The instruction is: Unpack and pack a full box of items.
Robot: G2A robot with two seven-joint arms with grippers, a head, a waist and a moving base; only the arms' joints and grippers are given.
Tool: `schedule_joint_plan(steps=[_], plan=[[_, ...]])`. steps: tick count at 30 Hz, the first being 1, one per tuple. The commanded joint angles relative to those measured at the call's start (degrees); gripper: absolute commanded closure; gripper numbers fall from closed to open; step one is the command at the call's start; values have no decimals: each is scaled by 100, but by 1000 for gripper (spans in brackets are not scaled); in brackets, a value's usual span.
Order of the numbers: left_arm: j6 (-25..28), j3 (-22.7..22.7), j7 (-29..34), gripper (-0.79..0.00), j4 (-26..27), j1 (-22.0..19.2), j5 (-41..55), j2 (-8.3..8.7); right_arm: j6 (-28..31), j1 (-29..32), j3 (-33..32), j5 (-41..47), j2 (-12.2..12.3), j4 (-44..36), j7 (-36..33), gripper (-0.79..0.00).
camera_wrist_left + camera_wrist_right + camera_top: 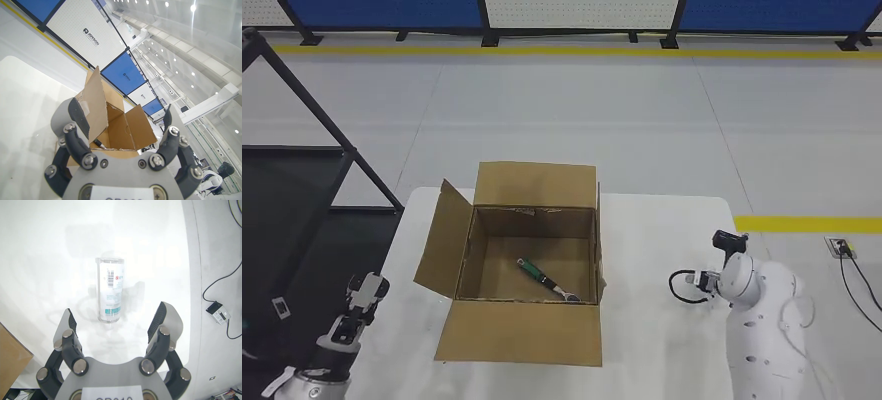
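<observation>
An open cardboard box (527, 190) stands mid-table with its flaps spread, and a green-handled tool (538, 274) lies on its floor. My left gripper (122, 113) is open and empty off the table's near left corner (367, 292), facing the box (117, 121), where the tool's end (99, 143) peeks out. My right gripper (115, 313) is open just above a clear bottle (110, 291) with a white label and teal band, on the table right of the box. I cannot tell whether the bottle stands or lies. From above, the right gripper (694, 283) covers that spot.
The white table (662, 230) has bare surface right of the box. Its right edge runs close to the bottle (196, 294). A box corner (11, 345) sits beside the right gripper. A black frame (302, 100) stands to the left. A cable and adapter (218, 313) lie on the floor.
</observation>
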State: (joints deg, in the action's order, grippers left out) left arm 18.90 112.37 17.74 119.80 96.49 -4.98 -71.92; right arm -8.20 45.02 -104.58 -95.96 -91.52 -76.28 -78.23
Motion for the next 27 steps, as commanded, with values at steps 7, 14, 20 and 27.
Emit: schedule_joint_plan(steps=[7, 14, 20, 27], plan=[[-26, 55, -92, -785, -6, 22, -6, 8, 204, -383, 52, -78, 96, 786, 143, -302], [-17, 78, -126, -785, -18, 36, 9, 16, 174, -506, 112, -2, 146, 1004, 225, 0], [13, 110, -155, -785, -10, 46, 32, 22, 154, -406, 305, 395, 125, 445, 410, 0], [70, 148, -196, -785, -19, 92, 100, 25, 538, 176, 1395, 1173, -19, -1843, 648, 0]])
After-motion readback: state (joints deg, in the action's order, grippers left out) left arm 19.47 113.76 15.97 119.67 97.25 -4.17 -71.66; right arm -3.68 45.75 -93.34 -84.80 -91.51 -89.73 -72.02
